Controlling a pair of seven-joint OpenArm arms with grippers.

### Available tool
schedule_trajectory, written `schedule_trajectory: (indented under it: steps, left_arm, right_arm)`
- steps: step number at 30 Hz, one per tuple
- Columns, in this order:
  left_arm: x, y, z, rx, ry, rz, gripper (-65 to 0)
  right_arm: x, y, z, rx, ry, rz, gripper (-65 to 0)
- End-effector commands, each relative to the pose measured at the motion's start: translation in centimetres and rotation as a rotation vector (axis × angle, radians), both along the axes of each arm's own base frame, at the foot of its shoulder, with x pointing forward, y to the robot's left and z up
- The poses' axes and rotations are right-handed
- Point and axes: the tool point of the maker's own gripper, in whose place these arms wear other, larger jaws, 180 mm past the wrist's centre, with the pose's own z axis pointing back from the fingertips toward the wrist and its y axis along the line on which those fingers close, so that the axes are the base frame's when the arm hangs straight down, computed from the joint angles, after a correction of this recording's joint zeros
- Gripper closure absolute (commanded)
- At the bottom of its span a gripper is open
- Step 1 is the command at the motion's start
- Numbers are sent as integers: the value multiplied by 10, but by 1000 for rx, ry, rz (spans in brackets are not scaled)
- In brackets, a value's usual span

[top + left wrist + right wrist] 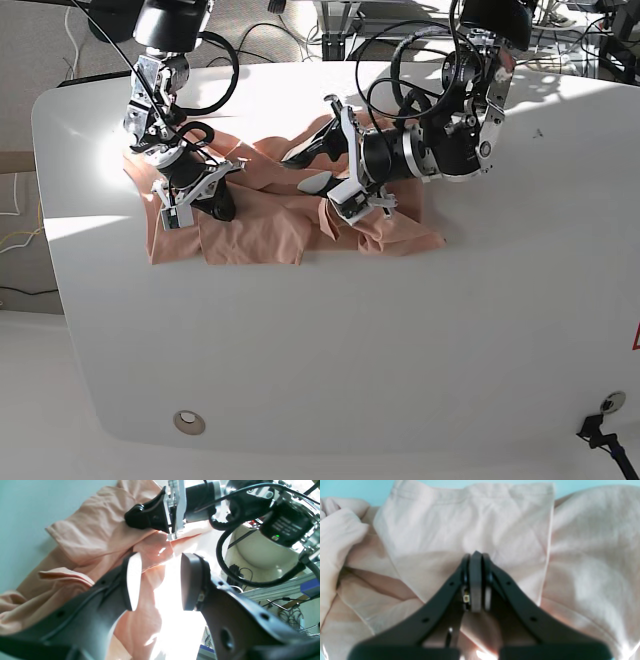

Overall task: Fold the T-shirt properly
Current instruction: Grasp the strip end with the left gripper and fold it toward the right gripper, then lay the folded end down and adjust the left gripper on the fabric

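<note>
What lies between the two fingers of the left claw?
Nothing is gripped there. In the left wrist view the left claw stands open, and through the gap you see part of the T-shirt and the glaring white tabletop beyond.

We wear two arms of black cylindrical motor housings joined by silver metal brackets. Our left end effector (160, 580) has two broad matte-black plastic fingers with rounded paddle-shaped tips and small round screw holes along their sides. Our right end effector (476, 580) has the same black curved fingers, each with paired holes, and a tiny yellow-edged square part near the tips. Thick black cables (395, 60) loop around our upper joints, and a small green light glows on one black housing.
</note>
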Motion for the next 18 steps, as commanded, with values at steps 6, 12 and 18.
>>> schedule_trajectory:
  steps: [6, 12, 18]
  left_arm:
    - [22, 43, 6, 56, -61, 76, -241]
    - [56, 111, 11, 112, -97, 276, -241]
    - [62, 143, -24, 241, -45, 342, -241]
  right_arm:
    - [-7, 17, -10, -37, 52, 80, 0]
    - [-7, 17, -10, -37, 52, 80, 0]
    - [-7, 15, -10, -39, 52, 75, 0]
